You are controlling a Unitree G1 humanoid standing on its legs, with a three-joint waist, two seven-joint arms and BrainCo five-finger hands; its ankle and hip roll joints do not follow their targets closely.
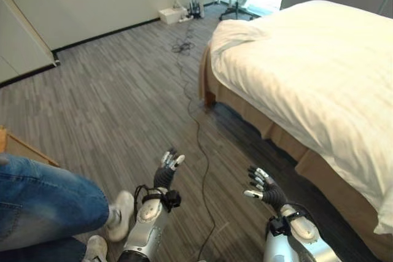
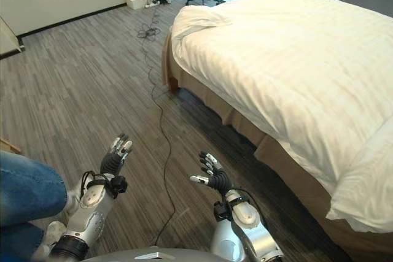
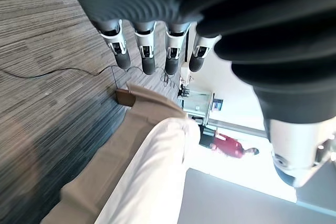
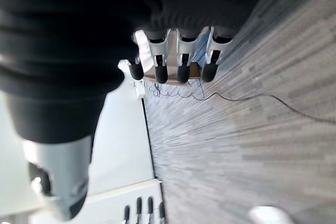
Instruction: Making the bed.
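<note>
So a person's leg in jeans (image 1: 43, 204) was parked right by the robot's left side, sneaker (image 1: 120, 213) on the floor (image 1: 110, 102), easy to bump if that arm swung out. The left hand (image 1: 167, 171) hung over the floor with fingers straight and relaxed, holding nothing. A black floor cable (image 1: 198, 133) ran between the two hands, a decent trip risk once the robot stepped toward the bed. The right hand (image 1: 263, 189) was loose and empty too. The bed (image 1: 307, 72) sat well apart, its white duvet (image 2: 288, 53) bunched at the far corner and untouched, a pillow (image 2: 368, 182) at the near edge.
</note>
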